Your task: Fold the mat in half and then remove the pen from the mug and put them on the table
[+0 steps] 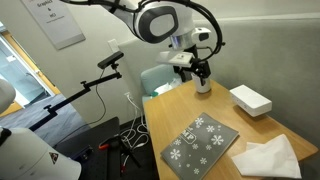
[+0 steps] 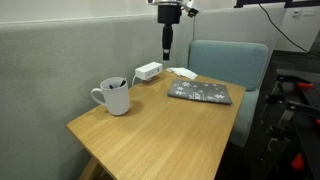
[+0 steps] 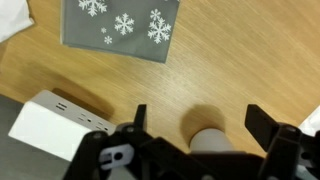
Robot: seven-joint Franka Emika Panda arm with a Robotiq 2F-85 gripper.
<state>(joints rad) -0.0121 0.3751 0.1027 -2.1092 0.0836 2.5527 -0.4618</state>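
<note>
Wrist view: the Robotiq gripper stands with its jaws wide apart and holds nothing. The base of the mug shows low between the two fingers, apart from both. In an exterior view the gripper hangs just above the mug at the far end of the table. In an exterior view the mug stands upright at the near left of the table, with the pen resting inside it. The mat lies flat at the near side, snowflake face up. A white box sits right of the mug. A white cloth lies just right of the mat.
</note>
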